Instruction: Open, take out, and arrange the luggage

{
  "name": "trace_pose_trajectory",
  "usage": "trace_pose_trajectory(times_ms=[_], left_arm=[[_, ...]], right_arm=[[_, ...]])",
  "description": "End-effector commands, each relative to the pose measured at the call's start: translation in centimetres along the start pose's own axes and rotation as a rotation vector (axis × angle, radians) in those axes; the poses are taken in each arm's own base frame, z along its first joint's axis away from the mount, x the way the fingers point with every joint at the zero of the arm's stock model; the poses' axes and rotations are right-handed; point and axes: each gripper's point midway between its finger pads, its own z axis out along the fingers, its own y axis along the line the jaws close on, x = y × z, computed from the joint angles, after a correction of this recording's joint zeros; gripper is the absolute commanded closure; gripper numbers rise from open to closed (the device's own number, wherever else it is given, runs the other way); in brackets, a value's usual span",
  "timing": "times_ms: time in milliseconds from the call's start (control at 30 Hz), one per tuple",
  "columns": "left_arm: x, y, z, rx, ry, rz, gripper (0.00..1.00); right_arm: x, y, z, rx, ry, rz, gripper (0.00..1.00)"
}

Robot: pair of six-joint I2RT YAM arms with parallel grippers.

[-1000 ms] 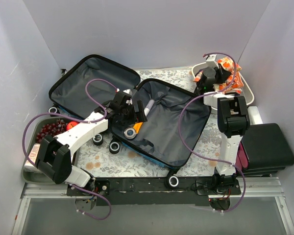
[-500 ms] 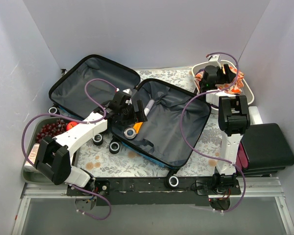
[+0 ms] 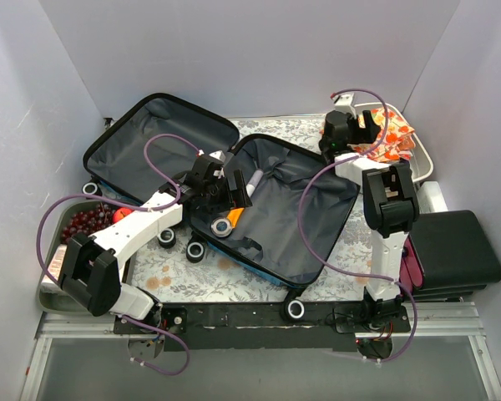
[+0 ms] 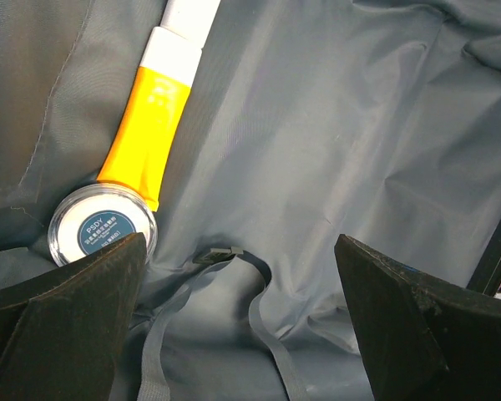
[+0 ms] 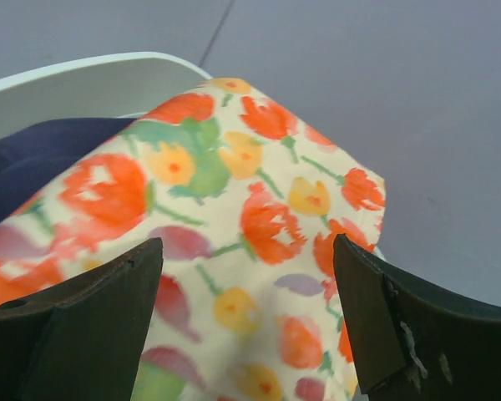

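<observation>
The luggage point(image 3: 296, 221) lies flat in the middle of the counter point(image 3: 209, 280), both halves spread open. From above mostly grey lining and black trim show. The blue shell is a thin strip under the near edge, so its print cannot be made out. Black wheels point(image 3: 196, 251) stick out at its near side.

Over the right half, near the hinge, the left hand point(image 4: 242, 267) hovers with its fingers spread wide and nothing between them – its body hides part of the lining from above. Under it lie a yellow-and-white tube point(image 4: 154, 134), cut off at the top of the wrist view, a round tin point(image 4: 103, 227) touching the tube's end, its label reading "PSDY", and a loose strap point(image 4: 255, 292).

Beyond the luggage's far right corner the right hand point(image 5: 246, 267) is open too – over a floral cloth point(image 5: 234, 209) in a white tub point(image 5: 92, 83), gripping nothing. Dark blue fabric point(image 5: 33, 154) peeks out beside the cloth. A black case point(image 3: 455, 246) sits right of the luggage, partly behind the arm.
</observation>
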Motion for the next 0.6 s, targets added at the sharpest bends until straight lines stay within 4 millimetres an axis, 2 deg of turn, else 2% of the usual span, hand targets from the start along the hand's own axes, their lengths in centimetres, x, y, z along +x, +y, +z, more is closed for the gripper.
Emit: trace_pose_trajectory(times_ms=[0, 133, 167, 233, 333, 500, 567], left_arm=[[-0.9, -1.0, -1.7, 0.048, -0.048, 0.009, 0.02], [-0.8, -0.9, -1.8, 0.045, -0.051, 0.009, 0.02], [-0.9, -0.9, -1.8, 0.048, -0.052, 0.009, 0.02], [-0.8, -0.9, -1.6, 0.045, -0.047, 0.01, 0.02], [-0.8, -0.9, -1.5, 0.044, -0.045, 0.013, 0.02], [-1.5, -1.5, -1.6, 0.055, -0.056, 0.03, 0.02], [-1.7, -1.6, -1.5, 0.056, -0.054, 0.03, 0.02]], right_arm=[[-2.8, -0.3, -1.8, -0.035, 0.005, 0.154, 0.11], [-2.2, -0.5, -1.9, -0.018, 0.03, 0.175, 0.1], [-2.5, -0.5, -2.2, -0.041, 0.025, 0.195, 0.1], [-1.9, 0.2, -2.7, -0.093, 0.049, 0.236, 0.1], [-2.2, 0.9, -3.6, -0.181, 0.057, 0.318, 0.1], [-3.3, 2.3, -5.2, -0.332, 0.013, 0.435, 0.09], [-5.1, 2.4, -6.0, -0.378, -0.054, 0.473, 0.09]])
